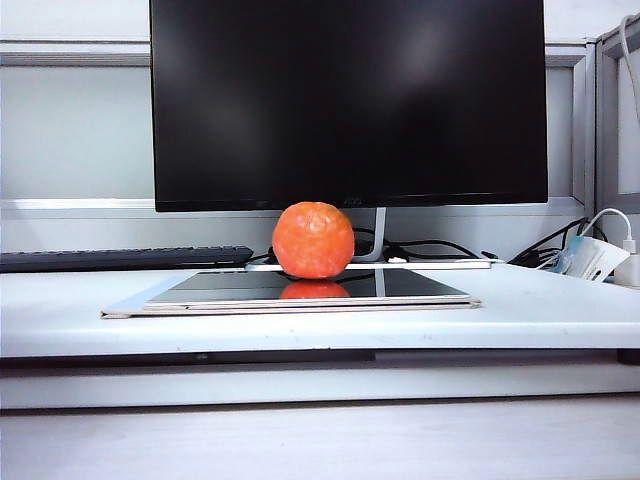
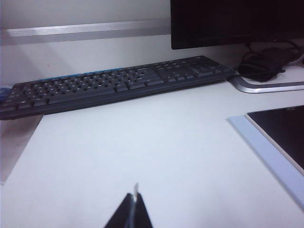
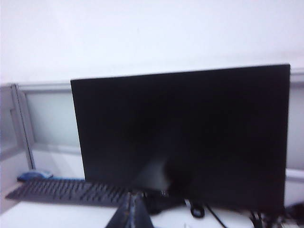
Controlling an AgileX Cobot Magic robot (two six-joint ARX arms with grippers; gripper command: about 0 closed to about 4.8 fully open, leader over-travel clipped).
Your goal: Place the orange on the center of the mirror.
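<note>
Now, orange [image 1: 314, 239]: resting on mirror [image 1: 430, 287], near its middle.
Left gripper [image 2: 133, 209]: fingers pressed together, empty, above desk [image 2: 142, 142].
Right gripper [image 3: 133, 211]: closed, empty, facing monitor [image 3: 185, 137].

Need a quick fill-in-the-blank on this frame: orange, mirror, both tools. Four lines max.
1. The orange rests on the ____.
2. Behind the mirror stands a black ____.
3. The left tool, hovering over bare desk near the keyboard, is ____.
4. The right tool, facing the dark screen, holds ____.

Missing words: mirror; monitor; shut; nothing
</note>
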